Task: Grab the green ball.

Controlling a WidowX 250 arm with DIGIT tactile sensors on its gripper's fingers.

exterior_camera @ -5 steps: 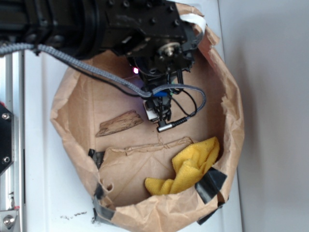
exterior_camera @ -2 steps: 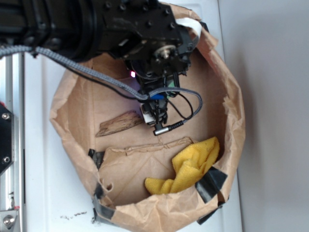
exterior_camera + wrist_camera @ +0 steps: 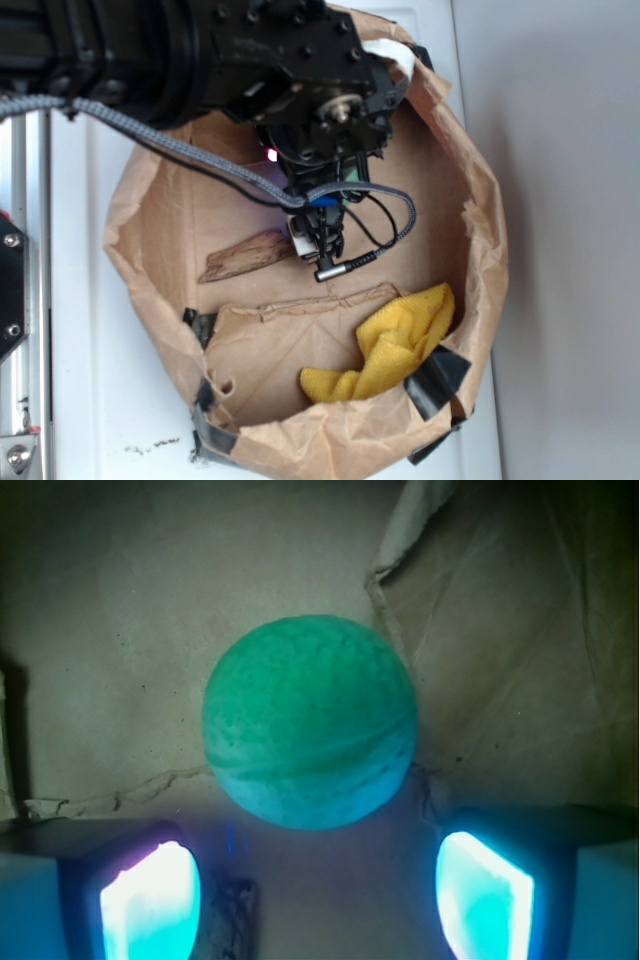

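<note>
- The green ball [image 3: 310, 723] sits centre frame in the wrist view, resting on brown paper; in the exterior view the arm hides all but a green sliver.
- Gripper [image 3: 318, 895]: jaws spread wide at the lower corners, wider than the ball, empty; ball lies just ahead of the glowing pads [image 3: 150, 898], not between them.
- Handling, as judged: round, finely dimpled, probably light and somewhat yielding; liable to roll or squirt out. Pinch across the widest girth, near the faint seam line.
- No brand, label or legible writing visible.
- Paper bag [image 3: 480, 260] lies on the white surface [image 3: 80, 330], holding a yellow cloth [image 3: 395, 350] at lower right.
</note>
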